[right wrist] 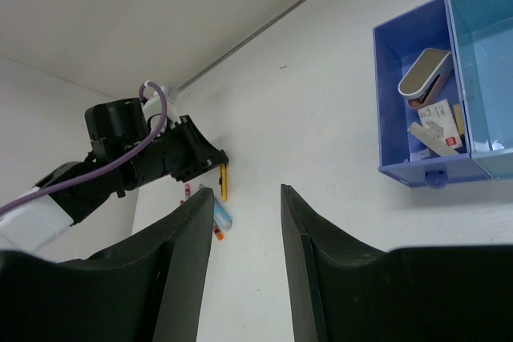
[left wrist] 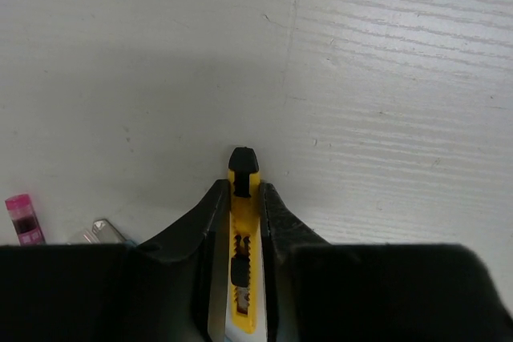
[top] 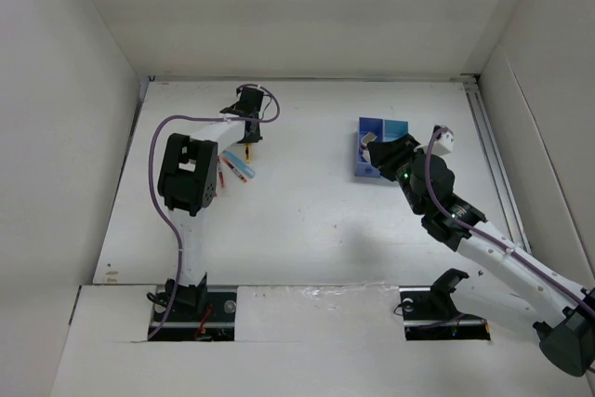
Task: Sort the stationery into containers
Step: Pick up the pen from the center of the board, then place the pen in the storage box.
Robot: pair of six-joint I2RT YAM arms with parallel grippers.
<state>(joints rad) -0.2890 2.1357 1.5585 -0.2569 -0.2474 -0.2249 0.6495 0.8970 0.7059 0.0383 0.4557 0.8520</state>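
My left gripper (left wrist: 241, 186) is shut on a yellow-black utility knife (left wrist: 243, 222), fingers pressed on both its sides, its black tip pointing at the table. In the top view this gripper (top: 247, 139) is at the far left with the knife (top: 247, 151) below it. A light blue pen (top: 239, 165) and red-and-white pens (top: 226, 170) lie just beside it. The blue compartment box (top: 383, 127) stands right of centre. My right gripper (right wrist: 247, 190) is open and empty, hovering beside the box (right wrist: 397, 54) near its front edge (top: 379, 157).
The box's darker compartment holds a grey-white piece (right wrist: 425, 74) and a printed beige block (right wrist: 441, 122); the lighter compartment (right wrist: 489, 78) looks bare. A pink-capped item (left wrist: 24, 218) and a grey metal piece (left wrist: 100, 231) lie left of my left fingers. White walls enclose the table.
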